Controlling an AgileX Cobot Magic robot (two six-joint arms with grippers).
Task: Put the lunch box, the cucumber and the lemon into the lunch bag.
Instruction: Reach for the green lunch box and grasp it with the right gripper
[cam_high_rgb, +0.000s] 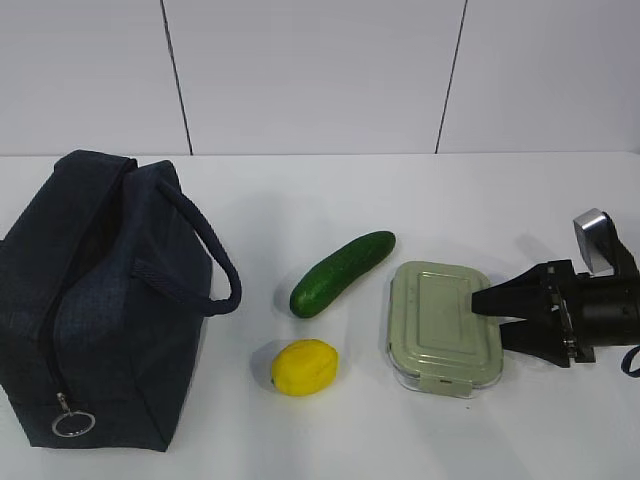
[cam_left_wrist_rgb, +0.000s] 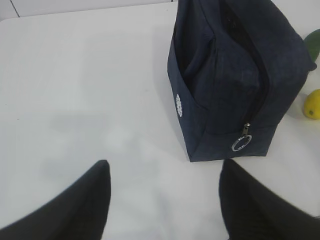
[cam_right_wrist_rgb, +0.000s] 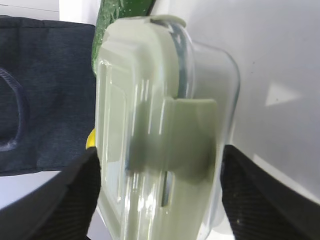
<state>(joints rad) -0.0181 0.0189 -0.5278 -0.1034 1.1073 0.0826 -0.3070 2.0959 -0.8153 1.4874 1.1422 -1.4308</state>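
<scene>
**Me:** Right wrist view first, because this one is nearest. My right gripper (cam_right_wrist_rgb: 160, 200) has its jaws wide apart, and the long side of the lunch box (cam_right_wrist_rgb: 150, 140) is between the two black fingers (cam_right_wrist_rgb: 60, 200). The sage-green latch tab points to the camera. I cannot tell if the pads really touch the box or only stand beside it.

**Colleague:** And the exterior view, does it say the same?

**Me:** Yes. There the right gripper (cam_high_rgb: 480, 310) comes in from the right side, and its tips are at the right edge of the lunch box (cam_high_rgb: 440, 325). The box lies flat on the white table (cam_high_rgb: 300, 200) with the lid on.

**Colleague:** What about the left one?

**Me:** My left gripper (cam_left_wrist_rgb: 165, 200) is spread open and has nothing in it. It hangs above bare table (cam_left_wrist_rgb: 75, 100), near the end of the lunch bag (cam_left_wrist_rgb: 235, 75) where the silver ring pull (cam_left_wrist_rgb: 241, 142) hangs.

**Colleague:** Where are the other things?

**Me:** The lemon (cam_high_rgb: 304, 367) lies left of the box, near the front. The cucumber (cam_high_rgb: 342, 273) lies a little farther back, on a slant, with its far end near the back corner of the box. The navy lunch bag (cam_high_rgb: 100, 300) stands upright at the left side, well apart from the box, one loop handle (cam_high_rgb: 210, 260) hanging to the side of the lemon. Behind the table I see a pale panelled wall (cam_high_rgb: 320, 70).
</scene>
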